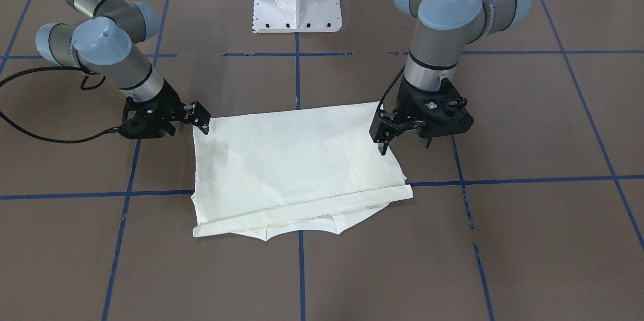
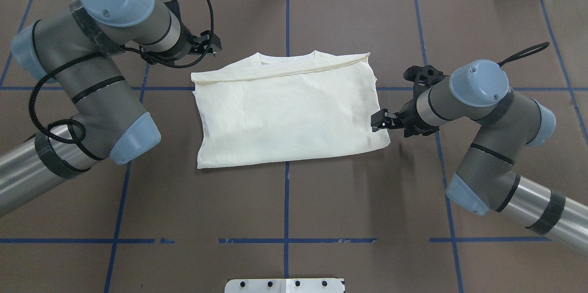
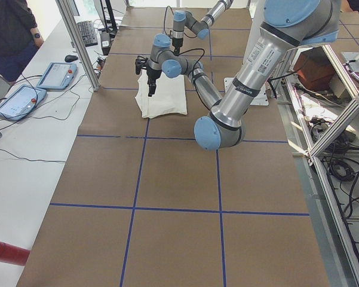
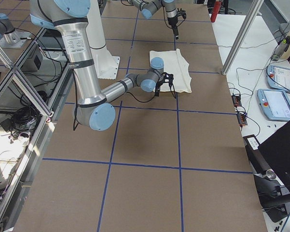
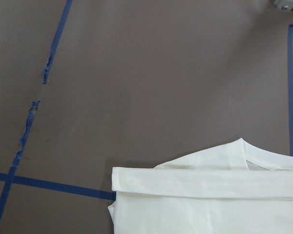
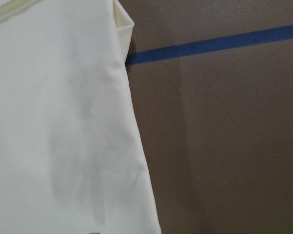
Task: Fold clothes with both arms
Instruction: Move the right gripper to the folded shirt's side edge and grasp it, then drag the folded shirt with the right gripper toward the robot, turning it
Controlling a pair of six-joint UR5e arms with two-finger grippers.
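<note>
On the table (image 2: 285,201), the folded T-shirt (image 2: 285,114) lies flat.

Front and overhead cameras are looking steeply down from opposite sides, wrist cameras are hovering close, all sharing the shirt (image 1: 297,160).

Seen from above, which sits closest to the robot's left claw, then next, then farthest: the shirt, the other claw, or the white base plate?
1. The T-shirt: its far left corner lies just beside the left gripper.
2. The right gripper: across the T-shirt, at its right edge.
3. The white base plate: farthest, at the view's bottom centre.
</note>
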